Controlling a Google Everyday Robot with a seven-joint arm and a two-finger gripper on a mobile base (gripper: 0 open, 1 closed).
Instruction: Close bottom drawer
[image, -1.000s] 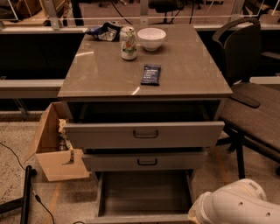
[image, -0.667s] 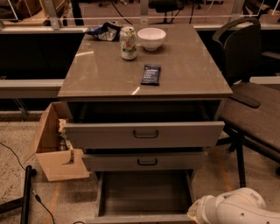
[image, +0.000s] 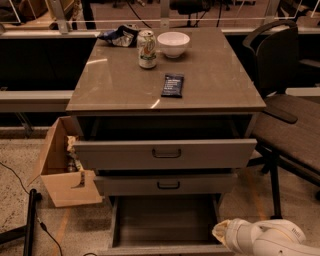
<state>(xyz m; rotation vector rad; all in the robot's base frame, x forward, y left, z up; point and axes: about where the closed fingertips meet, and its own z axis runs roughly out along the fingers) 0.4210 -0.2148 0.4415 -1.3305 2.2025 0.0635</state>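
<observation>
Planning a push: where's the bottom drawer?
The grey metal bottom drawer lies open at bottom centre, under the middle drawer; the gripper is by its right front corner.

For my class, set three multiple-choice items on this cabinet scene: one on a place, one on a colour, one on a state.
1. Where is the gripper?
A. high at the left
B. low at the right, by the bottom drawer's front corner
C. in the middle, up high

2. What colour is the bowl?
A. white
B. red
C. blue

3. How does the bottom drawer stand?
A. shut flush
B. lifted out of the cabinet
C. pulled far out

Key: B, the arm's pale end sits beside that drawer's right front corner. A, the bowl shows white beside the can. C, its floor lies open to view below the middle drawer.
</observation>
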